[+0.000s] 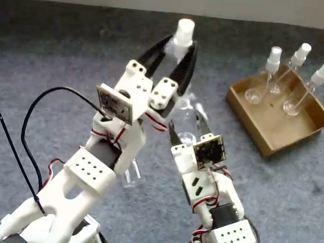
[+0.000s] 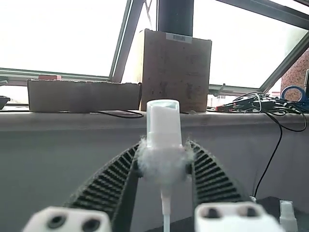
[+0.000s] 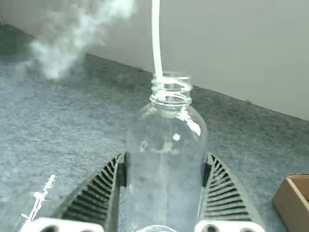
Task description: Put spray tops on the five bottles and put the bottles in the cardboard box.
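My left gripper (image 1: 180, 45) is shut on a white spray top (image 1: 184, 30), held high over the table; its thin tube (image 2: 166, 215) hangs straight down below the fingers (image 2: 114, 180). My right gripper (image 1: 186, 123) is shut on a clear bottle (image 3: 166, 159), directly beneath the spray top. The tube (image 3: 156, 38) reaches down into the bottle's open neck (image 3: 169, 89). The cardboard box (image 1: 271, 128) lies at the right with three capped bottles (image 1: 269, 70) leaning in it. One more clear bottle (image 1: 131, 176) lies on the carpet under my left arm.
Grey carpet covers the table. A black cable (image 1: 33, 119) loops beside the left arm. The box's corner (image 3: 294, 203) shows near the right gripper. The spray top (image 2: 287, 215) of a bottle in the box shows low to the right of the left gripper.
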